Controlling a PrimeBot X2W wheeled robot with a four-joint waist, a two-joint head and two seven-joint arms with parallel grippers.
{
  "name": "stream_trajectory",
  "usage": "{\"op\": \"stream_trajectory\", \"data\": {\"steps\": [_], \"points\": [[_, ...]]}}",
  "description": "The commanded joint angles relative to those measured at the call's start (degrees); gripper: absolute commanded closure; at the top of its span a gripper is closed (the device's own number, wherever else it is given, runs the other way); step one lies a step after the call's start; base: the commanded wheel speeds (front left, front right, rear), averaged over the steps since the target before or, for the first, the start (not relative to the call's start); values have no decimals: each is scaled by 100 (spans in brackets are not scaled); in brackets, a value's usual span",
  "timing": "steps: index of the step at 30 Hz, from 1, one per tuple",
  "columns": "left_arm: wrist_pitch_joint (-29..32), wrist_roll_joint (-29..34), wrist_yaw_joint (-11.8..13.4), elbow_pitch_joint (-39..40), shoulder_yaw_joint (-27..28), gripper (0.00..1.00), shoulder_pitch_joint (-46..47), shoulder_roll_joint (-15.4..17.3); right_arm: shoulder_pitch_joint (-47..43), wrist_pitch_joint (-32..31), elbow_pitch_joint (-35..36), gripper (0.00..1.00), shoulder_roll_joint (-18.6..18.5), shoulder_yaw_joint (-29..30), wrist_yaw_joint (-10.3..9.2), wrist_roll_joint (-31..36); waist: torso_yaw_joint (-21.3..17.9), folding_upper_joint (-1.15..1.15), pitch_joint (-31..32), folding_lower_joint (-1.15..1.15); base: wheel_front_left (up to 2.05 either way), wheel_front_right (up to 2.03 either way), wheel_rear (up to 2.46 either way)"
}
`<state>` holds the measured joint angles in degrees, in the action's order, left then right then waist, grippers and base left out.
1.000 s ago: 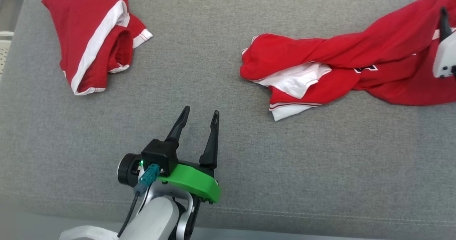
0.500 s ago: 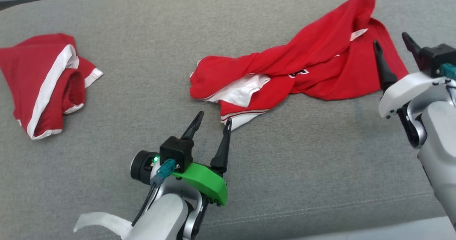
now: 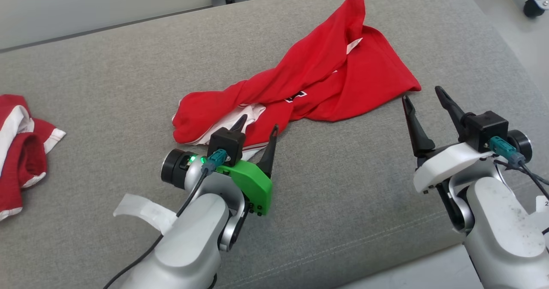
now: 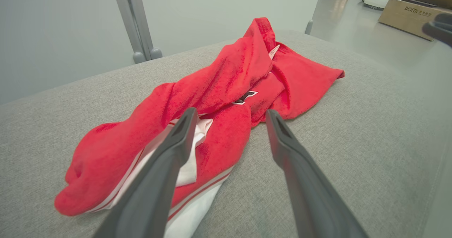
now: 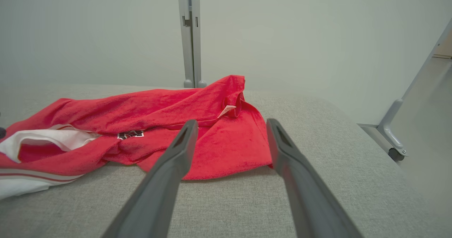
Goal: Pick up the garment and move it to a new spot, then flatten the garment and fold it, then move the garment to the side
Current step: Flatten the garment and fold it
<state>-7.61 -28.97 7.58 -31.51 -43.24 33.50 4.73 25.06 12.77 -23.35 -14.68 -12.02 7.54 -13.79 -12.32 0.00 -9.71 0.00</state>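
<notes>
Lying twisted across the middle of the grey padded surface (image 3: 343,203), the red garment (image 3: 326,79) shows white trim and a white panel at its near-left end and a small label toward its far end. Left gripper (image 3: 259,121): jaws spread wide, empty, fingertips over the white-trimmed end; contact with the cloth cannot be told. Right gripper (image 3: 420,93): jaws likewise spread, empty, tips just beside the garment's right corner; a second red-and-white garment (image 3: 21,160) lies well apart at the left edge.
</notes>
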Motion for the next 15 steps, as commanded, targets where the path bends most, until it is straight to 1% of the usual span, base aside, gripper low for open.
{"op": "stream_trajectory", "data": {"steps": [1,3,4,8,13,14,15], "points": [[4,-21,33,-243,18,0,148,2,-176,-73,166,0,123,81,-9,47,-188,0,2,0,0,0,0],[-14,-31,77,-558,57,0,274,-15,-282,-138,347,0,231,138,-9,114,-245,0,-17,0,0,0,0],[-14,-31,77,-558,57,0,274,-15,-282,-138,347,0,231,138,-9,114,-245,0,-17,0,0,0,0],[-28,-52,198,-1148,130,0,472,-38,-450,-260,638,0,362,204,-9,202,-312,0,-56,0,0,0,0],[44,-85,327,-1818,175,0,698,-61,-549,-363,891,0,412,227,-9,261,-372,0,-99,0,0,0,0],[31,-93,365,-1912,188,2,741,-68,-567,-375,919,0,413,224,-9,261,-381,0,-103,0,0,0,0],[26,-89,386,-2025,195,15,787,-68,-584,-393,953,0,410,223,-9,265,-388,0,-107,0,0,0,0]]}}
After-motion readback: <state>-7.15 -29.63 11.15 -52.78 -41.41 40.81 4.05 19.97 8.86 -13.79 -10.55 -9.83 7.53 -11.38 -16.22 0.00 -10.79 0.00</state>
